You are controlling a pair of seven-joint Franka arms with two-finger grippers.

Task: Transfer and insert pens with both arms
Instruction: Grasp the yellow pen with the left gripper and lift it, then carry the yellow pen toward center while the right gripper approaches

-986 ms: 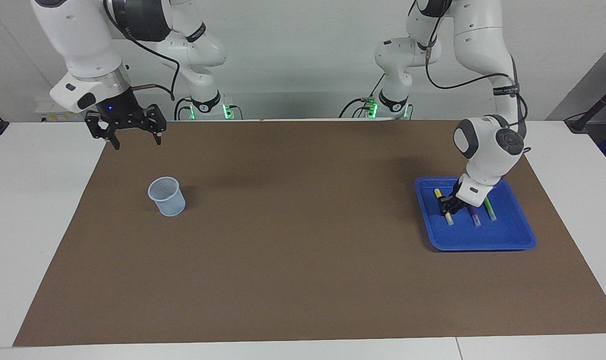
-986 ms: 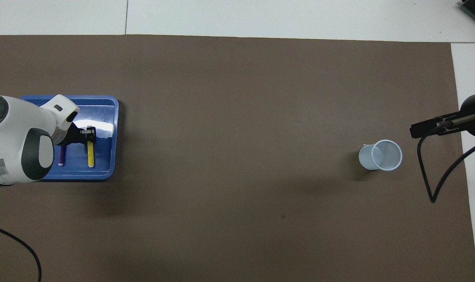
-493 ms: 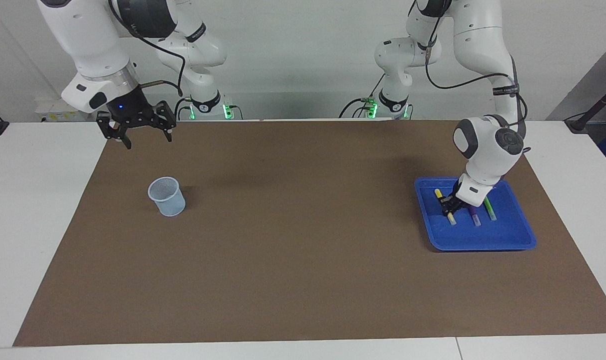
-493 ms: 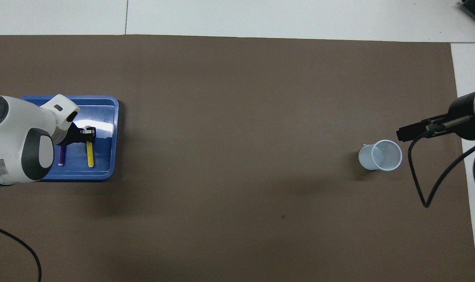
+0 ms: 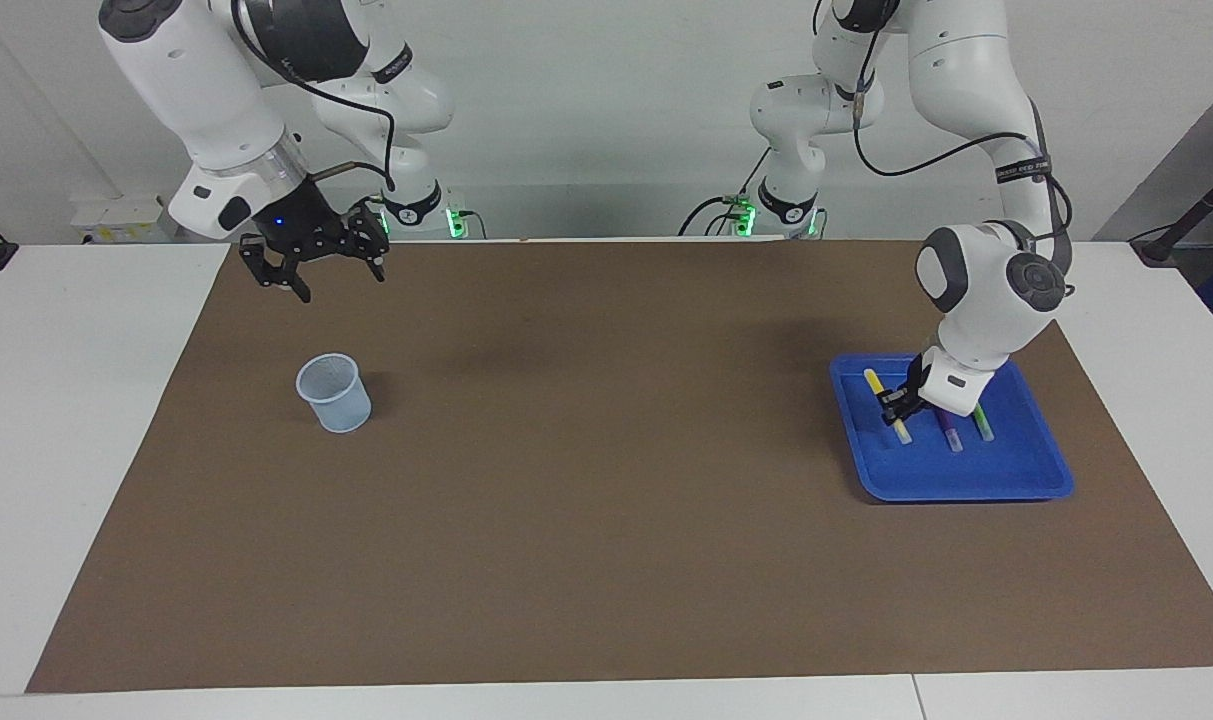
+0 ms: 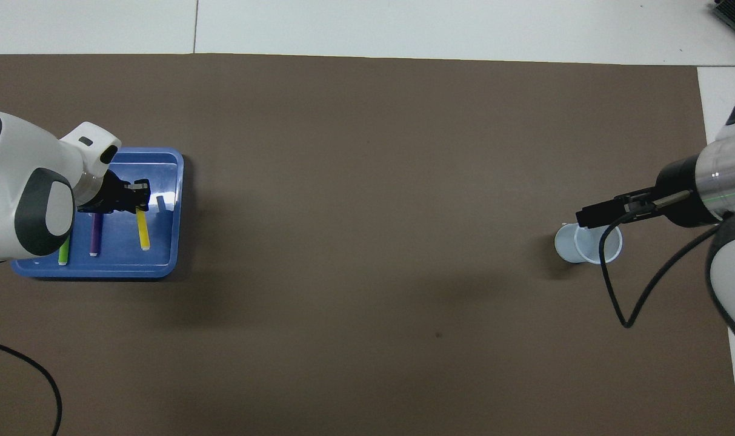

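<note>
Since the earlier shot, the left gripper [image 5: 896, 407] has clamped onto the yellow pen [image 5: 887, 404] and is starting to lift it, so the pen is now hanging at a slant over the blue tray [image 5: 966, 482] instead of lying flat in it. Meanwhile the right gripper [image 5: 313, 268] has swung in from the right arm's end of the table and is now hovering over the brown mat [image 5: 606, 560] beside the cup [image 5: 335, 393], fingers spread wide and carrying nothing.

What's worrying me: the grip on the yellow pen is looking like it's around mid-body with the pen tilted, so I'm guessing it could pivot or slip as the arm is travelling. The handover is the sketchy part, since the pen is slim and short and there's not much free length for the second gripper to grab. If the timing is off between letting go and taking hold, the pen is dropping onto the mat. The cup also looks light and is standing loose, so a pen coming in at an angle could be tipping it over.

Containers: the tray is still holding the purple pen [image 5: 947, 431] and the green pen [image 5: 982, 424], lying side by side, apart from each other. The cup is sitting upright and looks empty from overhead.
</note>
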